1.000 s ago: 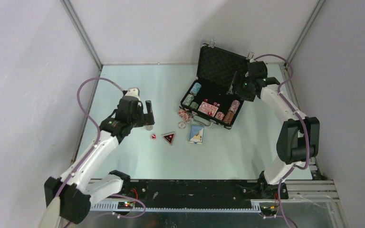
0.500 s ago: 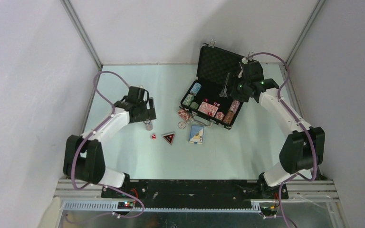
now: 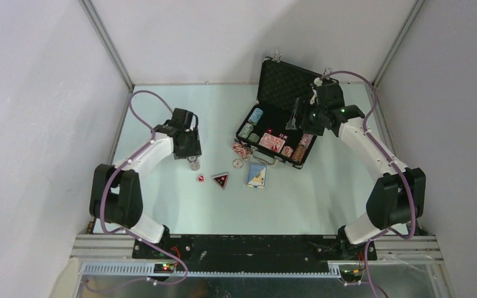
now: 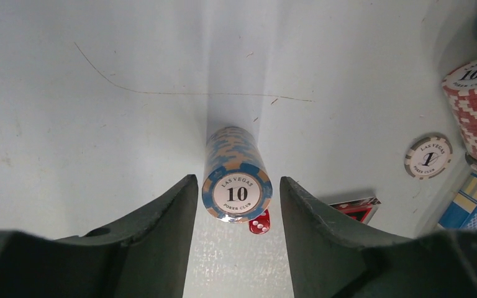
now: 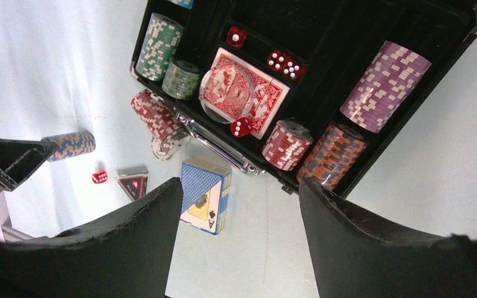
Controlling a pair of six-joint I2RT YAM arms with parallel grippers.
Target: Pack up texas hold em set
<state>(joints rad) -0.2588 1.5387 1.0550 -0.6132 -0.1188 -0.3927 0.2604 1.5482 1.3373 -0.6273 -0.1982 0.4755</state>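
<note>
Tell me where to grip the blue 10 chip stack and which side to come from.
Pinch the blue chip stack across its curved sides, coming in from its "10" face as the left gripper does. A cylinder of loose chips: fingers should span its whole length.

Chip stack (image 4: 236,180) inside left end effector (image 4: 236,189), seemingly untouched; die (image 4: 259,223) beside; briefcase (image 3: 281,79) well right.

A robotics lab test cell: bare white panel walls (image 3: 223,37) in aluminium framing (image 3: 107,45) enclose a pale tabletop (image 3: 298,205), with cabled robot arms (image 3: 146,154) bolted to a metal rail (image 3: 254,268)
</note>
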